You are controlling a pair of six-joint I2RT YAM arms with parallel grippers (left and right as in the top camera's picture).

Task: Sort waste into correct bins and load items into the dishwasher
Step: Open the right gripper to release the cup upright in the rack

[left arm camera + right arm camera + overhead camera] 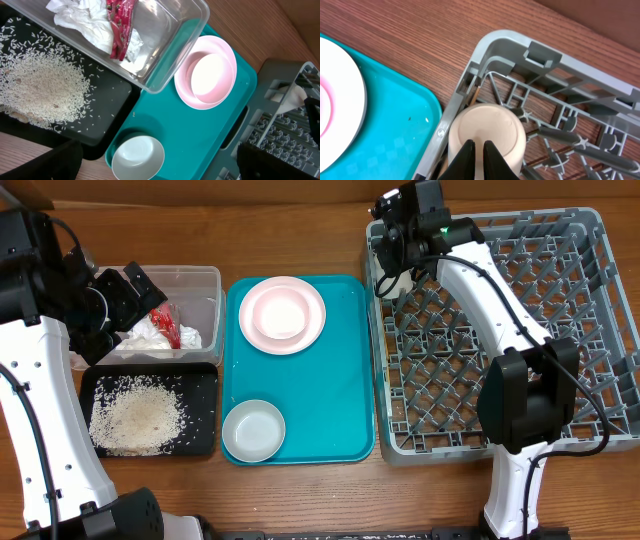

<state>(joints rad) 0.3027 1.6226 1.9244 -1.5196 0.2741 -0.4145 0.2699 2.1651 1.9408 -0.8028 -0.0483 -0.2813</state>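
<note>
The small white cup (402, 281) sits base-up in the far-left corner of the grey dish rack (560, 350). In the right wrist view my right gripper (478, 146) has its fingers almost together just over the cup's base (487, 122). My left gripper (135, 290) is open and empty above the clear tub (200, 272), which holds the white napkin (85, 22) and red wrapper (120, 25). Rice (135, 415) lies piled in the black tray (203, 380). The pink plate (255, 332) carries one white bowl (280, 312). A second bowl (253, 430) sits alone.
The plate and both bowls rest on a teal tray (330, 400) between the bins and the rack. The rack has many upright pegs. The wooden table (300, 500) shows in front and behind.
</note>
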